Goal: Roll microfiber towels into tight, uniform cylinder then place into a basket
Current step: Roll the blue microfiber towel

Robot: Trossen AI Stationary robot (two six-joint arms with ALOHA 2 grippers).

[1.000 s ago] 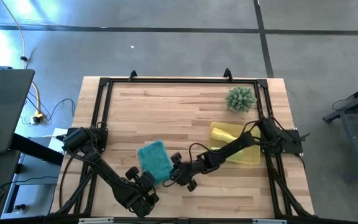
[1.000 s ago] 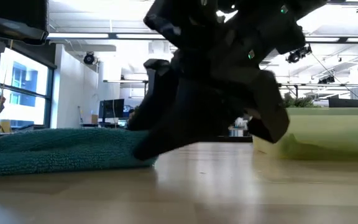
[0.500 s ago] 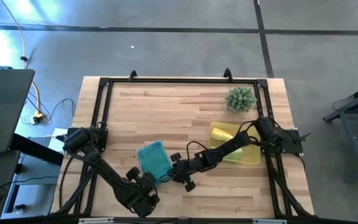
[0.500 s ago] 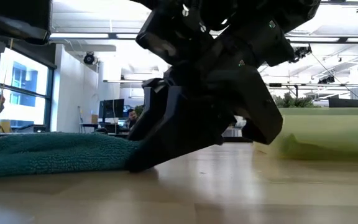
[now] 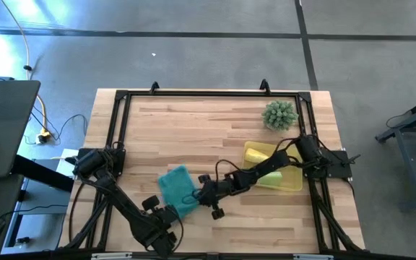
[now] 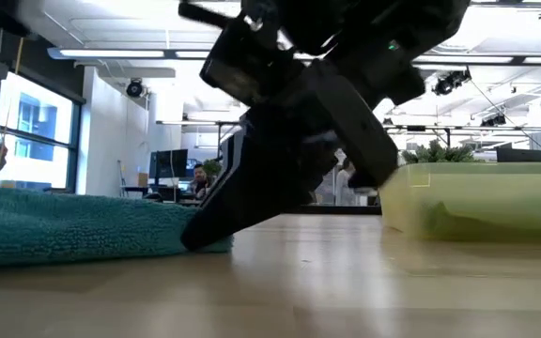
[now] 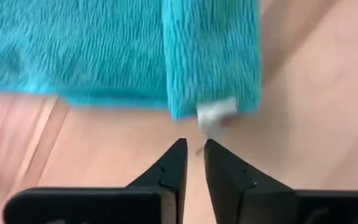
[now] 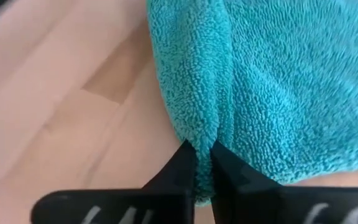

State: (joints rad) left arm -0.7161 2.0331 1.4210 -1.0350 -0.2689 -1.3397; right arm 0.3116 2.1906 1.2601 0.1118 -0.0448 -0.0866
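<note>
At the front centre of the wooden desk (image 5: 215, 130), the teal blue microfiber towel (image 5: 178, 190) lies mostly flat, one edge already folded over itself, so we judge the rolling step has only just begun. The right tool (image 8: 202, 163) is clenched on a pinch of the towel's pile at its edge, the nap bunched between the two dark fingers. The left tool (image 7: 191, 163) sits just off the opposite towel edge near a small white tag; its fingers stand a narrow gap apart with nothing between them, so we read it as released. The next move, in our judgement, calls for the right tool to carry the pinched edge over the cloth while the left tool takes a matching grip, keeping the roll even and tight. The shallow translucent yellow plastic basket (image 5: 292, 182) stands to the right, well apart from the towel, with yellow-green cloth inside; we cannot tell whether that is one towel or two, nor how well rolled. In the low view the arm hides the grip point.
</note>
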